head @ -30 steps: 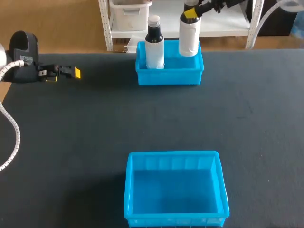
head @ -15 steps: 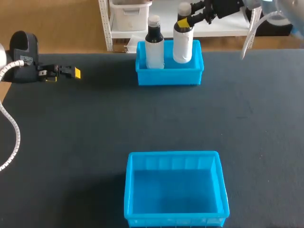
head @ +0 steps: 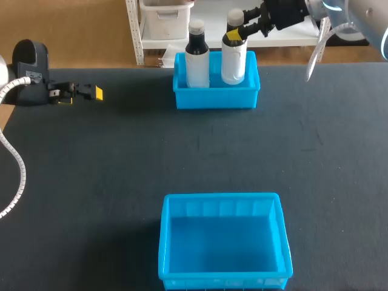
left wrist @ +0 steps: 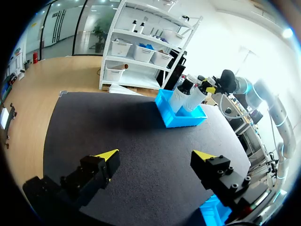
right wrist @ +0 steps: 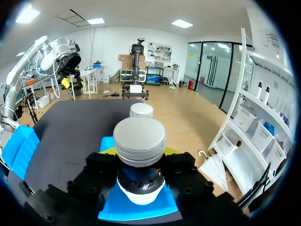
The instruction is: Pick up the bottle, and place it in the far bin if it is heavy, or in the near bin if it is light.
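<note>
- The bottle point(head: 233, 60) is upright in the far bin point(head: 215, 98), by the far edge of the table point(head: 121, 157). Another bottle point(head: 197, 57) is just beside it.
- The right tool point(head: 237, 31) holds the bottle by its neck, under the cap.
- I think this is the putting-down step, and it looks nearly done.
- Next, the tool should let go and lift straight up, so no bottle tips.
- The left tool point(head: 91, 93) rests wide open near the table's left edge.

No readable text, numbers or signs; bottle point(head: 233, 57) label shows nothing legible.
</note>
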Robot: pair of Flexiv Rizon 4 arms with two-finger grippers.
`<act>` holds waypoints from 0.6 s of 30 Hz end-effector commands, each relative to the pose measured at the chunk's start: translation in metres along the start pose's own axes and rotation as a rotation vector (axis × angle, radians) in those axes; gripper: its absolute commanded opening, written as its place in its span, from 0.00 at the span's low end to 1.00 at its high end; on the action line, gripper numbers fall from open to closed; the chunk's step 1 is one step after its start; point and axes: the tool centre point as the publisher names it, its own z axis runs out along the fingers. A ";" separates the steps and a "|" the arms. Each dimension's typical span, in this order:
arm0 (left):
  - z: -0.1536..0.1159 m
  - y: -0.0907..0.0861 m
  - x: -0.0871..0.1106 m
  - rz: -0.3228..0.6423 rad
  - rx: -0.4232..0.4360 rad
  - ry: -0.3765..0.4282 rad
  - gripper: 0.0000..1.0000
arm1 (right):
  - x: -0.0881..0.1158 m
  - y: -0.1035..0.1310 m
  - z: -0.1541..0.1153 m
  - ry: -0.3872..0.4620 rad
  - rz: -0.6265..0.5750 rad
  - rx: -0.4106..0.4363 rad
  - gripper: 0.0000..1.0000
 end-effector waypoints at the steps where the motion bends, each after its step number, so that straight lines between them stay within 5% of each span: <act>1: 0.000 0.000 0.000 0.000 0.000 0.000 1.00 | 0.002 -0.010 0.006 -0.005 0.004 -0.244 0.00; 18: 0.000 0.000 0.000 0.000 0.000 0.000 1.00 | 0.018 -0.012 0.014 -0.026 0.048 -0.257 0.00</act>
